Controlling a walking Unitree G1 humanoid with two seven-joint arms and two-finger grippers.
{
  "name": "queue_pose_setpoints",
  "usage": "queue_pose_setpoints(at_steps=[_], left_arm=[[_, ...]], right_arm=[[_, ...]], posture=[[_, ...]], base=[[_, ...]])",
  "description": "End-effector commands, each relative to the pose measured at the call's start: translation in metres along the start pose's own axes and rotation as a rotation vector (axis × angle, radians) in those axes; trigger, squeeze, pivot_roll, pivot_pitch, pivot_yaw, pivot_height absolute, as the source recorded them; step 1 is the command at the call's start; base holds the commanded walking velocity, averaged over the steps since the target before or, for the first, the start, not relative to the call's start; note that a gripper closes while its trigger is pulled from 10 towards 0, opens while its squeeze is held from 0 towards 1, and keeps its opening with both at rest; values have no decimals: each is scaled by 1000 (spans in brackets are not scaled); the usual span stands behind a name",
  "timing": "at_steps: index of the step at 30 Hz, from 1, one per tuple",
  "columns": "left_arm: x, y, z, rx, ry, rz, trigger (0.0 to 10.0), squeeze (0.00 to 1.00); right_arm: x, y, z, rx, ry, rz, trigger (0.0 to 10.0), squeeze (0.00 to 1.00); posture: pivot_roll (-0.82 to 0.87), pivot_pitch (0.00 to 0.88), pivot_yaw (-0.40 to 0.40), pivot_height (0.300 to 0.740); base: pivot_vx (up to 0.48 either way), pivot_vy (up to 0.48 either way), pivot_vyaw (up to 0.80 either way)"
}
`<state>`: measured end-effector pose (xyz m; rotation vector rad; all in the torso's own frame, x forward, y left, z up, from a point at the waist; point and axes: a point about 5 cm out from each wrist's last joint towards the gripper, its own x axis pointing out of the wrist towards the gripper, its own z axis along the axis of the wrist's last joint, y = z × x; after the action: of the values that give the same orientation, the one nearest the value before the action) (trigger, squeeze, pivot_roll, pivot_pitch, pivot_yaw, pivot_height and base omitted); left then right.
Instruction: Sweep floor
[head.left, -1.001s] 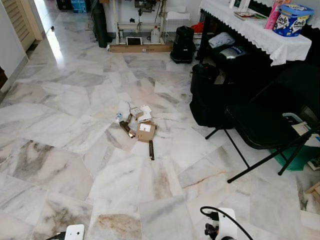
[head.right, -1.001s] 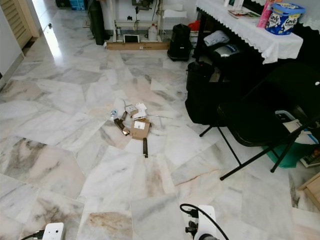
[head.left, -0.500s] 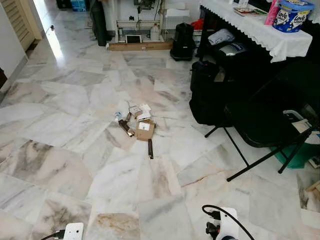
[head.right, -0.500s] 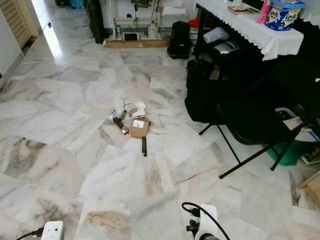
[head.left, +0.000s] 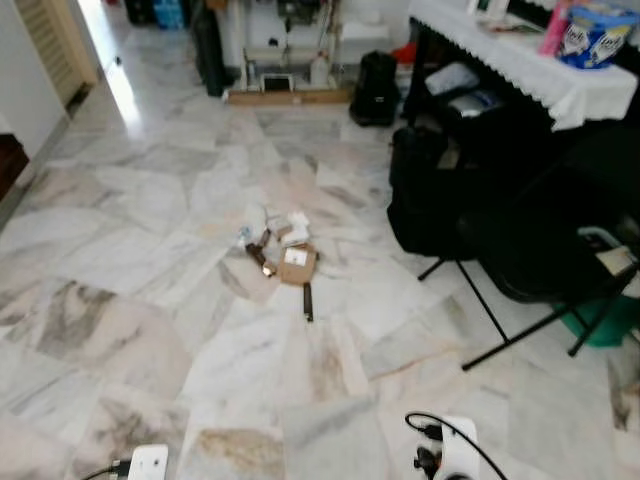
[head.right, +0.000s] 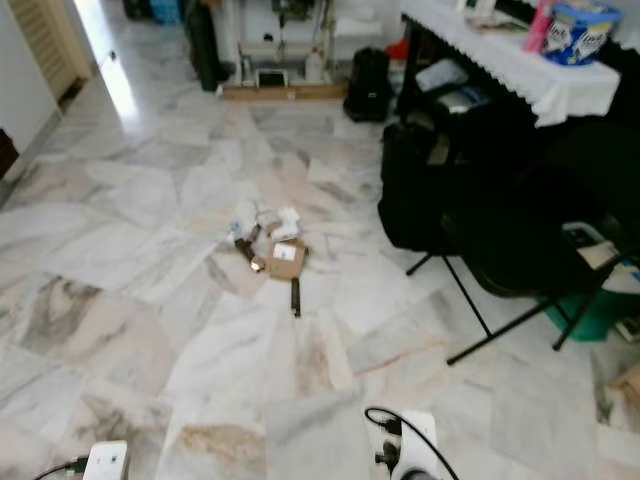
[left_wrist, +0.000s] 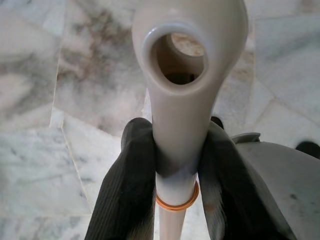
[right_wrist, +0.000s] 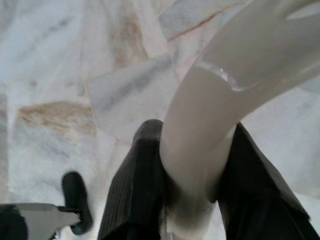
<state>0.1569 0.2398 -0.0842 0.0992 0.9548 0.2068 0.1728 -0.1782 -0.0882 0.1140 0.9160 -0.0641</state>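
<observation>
A small pile of litter (head.left: 285, 250) lies on the marble floor a few steps ahead: a brown cardboard box (head.left: 297, 263), white paper scraps (head.left: 293, 226), a small bottle (head.left: 245, 235) and a dark stick (head.left: 308, 301). In the left wrist view my left gripper (left_wrist: 175, 131) is shut on a cream handle (left_wrist: 185, 95) with a hanging hole at its end. The right wrist view has my right gripper (right_wrist: 195, 135) shut on a thick curved cream handle (right_wrist: 235, 65). What hangs below the right handle is hidden.
A black folding chair (head.left: 540, 270) and black bags (head.left: 420, 190) stand right of the litter, beside a table with a white cloth (head.left: 520, 60) holding a blue tub (head.left: 597, 30). A green bin (head.left: 610, 320) sits behind the chair. Open marble floor (head.left: 120, 300) stretches left.
The head views have shifted slightly and gone blurry, so the camera moved. The litter and furniture keep their places on the floor.
</observation>
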Motion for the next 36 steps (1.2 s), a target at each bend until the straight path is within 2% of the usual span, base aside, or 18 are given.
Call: queue_pose_setpoints(at_steps=[1, 19, 23, 29, 36], left_arm=[[-1, 1, -5, 20, 14, 8, 10000, 0], [-2, 0, -8, 34, 17, -4, 10000, 0], [-2, -1, -9, 34, 18, -3, 10000, 0], [-2, -1, -10, 38, 20, -11, 10000, 0], [-2, -1, -9, 30, 19, -7, 10000, 0]], right_arm=[[3, 15, 9, -4, -40, 52, 10000, 0], [2, 15, 3, -8, -20, 61, 10000, 0], [2, 14, 4, -40, -19, 72, 10000, 0], [1, 14, 2, -37, -16, 72, 10000, 0], [1, 14, 3, -25, -17, 68, 10000, 0]], posture=[[-39, 0, -19, 740], [-45, 0, -16, 740], [-45, 0, -19, 740], [-42, 0, -20, 740], [-43, 0, -24, 740]], base=[[277, 0, 538], [277, 0, 0], [280, 0, 0], [279, 0, 649], [277, 0, 0]])
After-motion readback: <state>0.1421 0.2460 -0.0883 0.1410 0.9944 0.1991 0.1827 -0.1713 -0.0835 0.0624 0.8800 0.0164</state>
